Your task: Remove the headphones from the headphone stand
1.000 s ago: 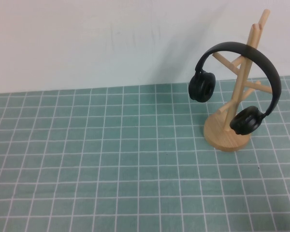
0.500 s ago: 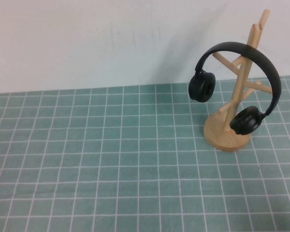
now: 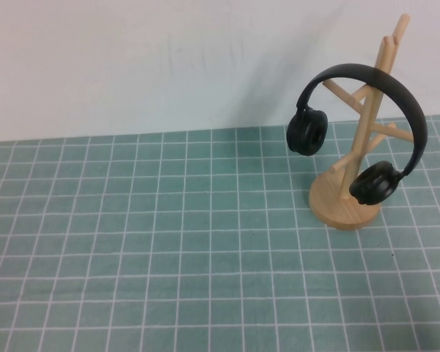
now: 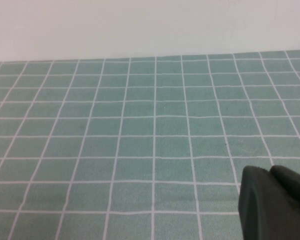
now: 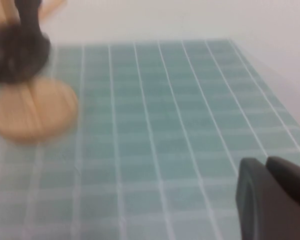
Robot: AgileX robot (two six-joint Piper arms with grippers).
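The black headphones [image 3: 367, 72] hang on the light wooden headphone stand [image 3: 345, 205] at the table's far right, headband over a peg, one ear cup [image 3: 306, 132] in the air to the left, the other down by the round base. Neither arm shows in the high view. In the right wrist view my right gripper [image 5: 266, 164] is shut and empty, well apart from the stand's base [image 5: 32, 112] and the lower ear cup [image 5: 15, 55]. My left gripper [image 4: 270, 172] is shut too, over bare mat, holding nothing.
A green mat with a white grid [image 3: 169, 242] covers the table. A white wall [image 3: 132, 66] runs along the back, right behind the stand. The mat's right edge [image 5: 270, 85] shows in the right wrist view.
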